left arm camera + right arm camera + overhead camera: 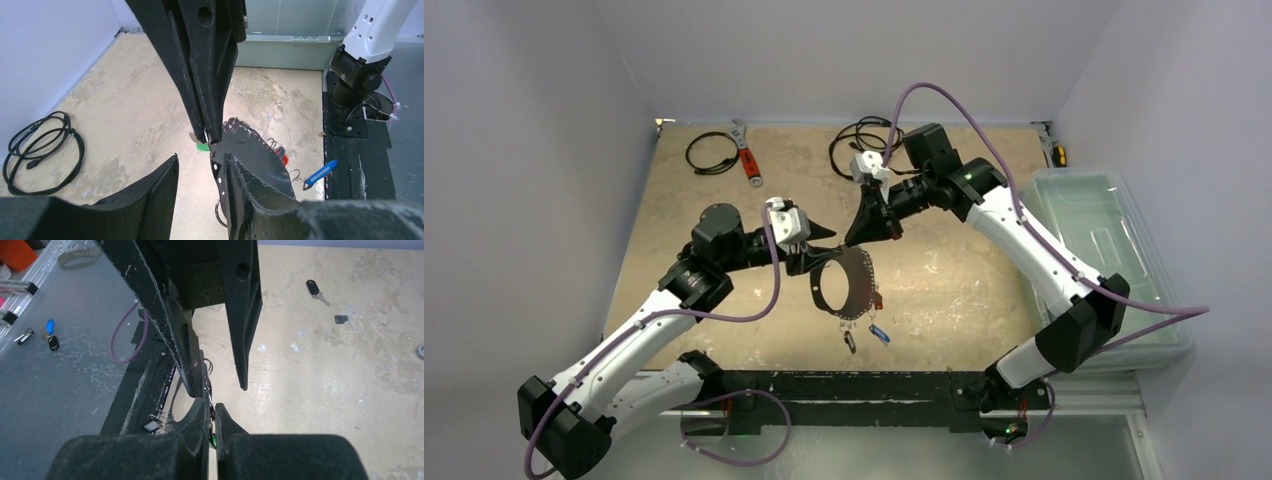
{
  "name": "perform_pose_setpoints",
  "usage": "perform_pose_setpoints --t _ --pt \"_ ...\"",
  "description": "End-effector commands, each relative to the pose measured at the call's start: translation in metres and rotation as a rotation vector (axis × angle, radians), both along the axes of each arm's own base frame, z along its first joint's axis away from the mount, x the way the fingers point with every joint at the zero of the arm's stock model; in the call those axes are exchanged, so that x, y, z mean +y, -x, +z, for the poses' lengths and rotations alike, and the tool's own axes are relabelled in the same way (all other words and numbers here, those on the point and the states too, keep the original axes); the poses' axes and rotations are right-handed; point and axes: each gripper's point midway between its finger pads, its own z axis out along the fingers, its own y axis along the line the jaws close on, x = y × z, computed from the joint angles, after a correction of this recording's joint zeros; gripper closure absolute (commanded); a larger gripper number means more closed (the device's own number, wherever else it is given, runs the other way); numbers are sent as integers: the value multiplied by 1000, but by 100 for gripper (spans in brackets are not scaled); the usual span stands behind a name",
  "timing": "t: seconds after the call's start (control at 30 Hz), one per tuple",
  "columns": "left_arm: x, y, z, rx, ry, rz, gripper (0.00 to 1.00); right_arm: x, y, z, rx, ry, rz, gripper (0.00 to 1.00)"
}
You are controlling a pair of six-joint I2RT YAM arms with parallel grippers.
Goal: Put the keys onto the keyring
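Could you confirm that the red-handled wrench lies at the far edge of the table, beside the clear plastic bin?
Not quite: the red-handled wrench lies at the far edge of the table beside a coiled black cable, not the clear plastic bin, which stands at the right. The top external view shows this.

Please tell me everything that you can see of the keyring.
The keyring is a large, flat, dark-looking ring with a wide hole and small holes along its rim. It is up in the air above the table. Small keys with blue, red and dark tags dangle from its lower edge. The right gripper is shut at its upper rim; the left gripper stands open, one finger close beside it.
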Motion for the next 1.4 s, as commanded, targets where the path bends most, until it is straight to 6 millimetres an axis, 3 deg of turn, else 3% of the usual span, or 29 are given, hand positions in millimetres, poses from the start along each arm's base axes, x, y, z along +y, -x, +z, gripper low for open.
perform_pose_setpoints --t 0.0,0.43,0.8,1.03,1.13,1.3,1.37 --pt "1 -2 20 -65 32 18 62 -1 2 26 -53 -58 -28 100" --pt "-4 -5 25 -58 39 1 67 -3 -12 14 -63 11 -123 100" --pt "-8 -13 22 -34 30 16 74 1 -10 13 -91 39 -137 100" --pt "-10 -14 19 -23 25 6 86 2 -8 11 -94 49 -137 100" --pt "-11 -16 18 -16 24 8 100 4 -7 8 -90 54 -133 100" --pt "-9 -20 18 -16 28 37 100 5 -9 9 -116 49 -127 100" --pt "-6 -21 21 -29 37 58 100 6 -8 18 -128 11 -127 82"
